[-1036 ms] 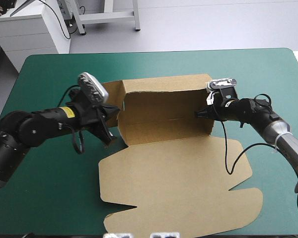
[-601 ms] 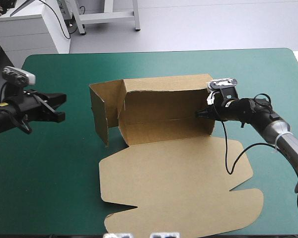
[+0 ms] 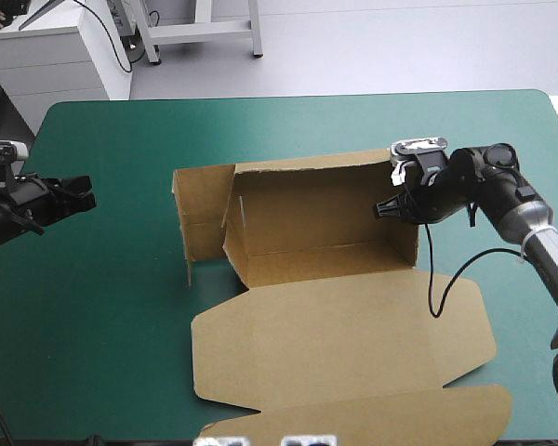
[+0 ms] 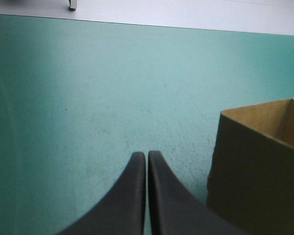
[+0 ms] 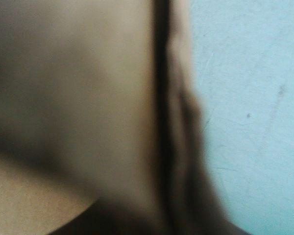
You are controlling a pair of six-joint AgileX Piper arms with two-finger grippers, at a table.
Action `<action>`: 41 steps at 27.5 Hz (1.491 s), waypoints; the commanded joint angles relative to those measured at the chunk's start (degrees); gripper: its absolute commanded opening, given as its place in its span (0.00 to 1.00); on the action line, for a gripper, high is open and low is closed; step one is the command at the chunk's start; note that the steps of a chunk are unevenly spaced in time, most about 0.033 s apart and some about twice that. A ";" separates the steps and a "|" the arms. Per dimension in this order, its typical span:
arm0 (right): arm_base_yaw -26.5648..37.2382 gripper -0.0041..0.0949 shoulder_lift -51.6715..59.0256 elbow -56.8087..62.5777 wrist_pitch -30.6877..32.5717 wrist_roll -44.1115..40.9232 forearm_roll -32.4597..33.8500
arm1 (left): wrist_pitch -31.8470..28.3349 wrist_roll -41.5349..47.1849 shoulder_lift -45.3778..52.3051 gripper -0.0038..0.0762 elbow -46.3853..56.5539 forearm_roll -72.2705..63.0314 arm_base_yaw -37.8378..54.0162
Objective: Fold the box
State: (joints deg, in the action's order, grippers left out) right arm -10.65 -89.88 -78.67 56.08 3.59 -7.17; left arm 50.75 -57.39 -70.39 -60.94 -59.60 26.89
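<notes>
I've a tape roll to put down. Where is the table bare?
Bare: the far strip beyond the box, and the left side between left gripper and box. Crowded: the right, where the right gripper holds the box; its lid covers the near middle.

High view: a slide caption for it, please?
The right hand grips the box by one wall; the left hand hangs apart.

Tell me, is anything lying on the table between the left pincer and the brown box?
Nothing. In the high view, only bare teal-green cover stretches from the left pincer to the box; the left wrist view shows the same.
</notes>
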 commanded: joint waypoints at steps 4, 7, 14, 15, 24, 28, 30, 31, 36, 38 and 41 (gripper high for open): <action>0.22 0.02 -2.79 -13.30 15.68 -3.59 0.09 | -0.72 -0.83 0.99 0.05 -1.56 -4.57 0.03; 0.22 0.02 -4.24 -16.20 15.54 -3.96 -2.56 | -0.60 -0.98 0.99 0.05 -1.56 -5.42 0.03; 0.22 0.02 -10.42 -17.81 15.54 -4.71 -2.72 | -0.92 -1.07 0.89 0.05 -1.56 -6.61 -0.54; 0.22 0.02 -11.26 -17.90 15.54 -4.71 -2.72 | -1.03 -1.22 0.91 0.05 -1.56 -6.61 -0.93; 0.22 0.02 -17.12 -18.16 12.92 -4.43 0.10 | -0.72 -1.50 0.29 0.05 -1.56 -6.46 -2.10; 0.22 0.02 -18.31 -18.91 7.80 -4.55 0.87 | -0.72 -1.50 0.29 0.05 -1.56 -6.46 -2.10; 0.22 0.02 -19.13 -19.88 6.62 -4.55 0.85 | -0.72 -1.50 0.29 0.05 -1.56 -6.46 -2.10; 0.22 0.02 -19.60 -20.51 6.51 -4.55 0.85 | -0.72 -1.50 0.29 0.05 -1.56 -6.46 -2.10; 0.22 0.10 -21.36 -23.14 7.09 -4.55 0.63 | -0.72 -1.50 0.27 0.05 -1.56 -6.46 -2.10; 0.22 0.18 -21.47 -23.89 7.19 -4.55 0.63 | -0.62 -1.98 0.17 0.05 -1.56 -6.46 -2.10; 0.22 0.32 -21.47 -25.54 7.41 -4.55 0.74 | -0.62 -2.28 0.17 0.05 -1.56 -6.46 -2.10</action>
State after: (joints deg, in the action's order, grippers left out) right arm -10.65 -114.07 -101.48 63.31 -1.43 -7.05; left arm 50.75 -59.46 -71.50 -60.94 -62.23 25.09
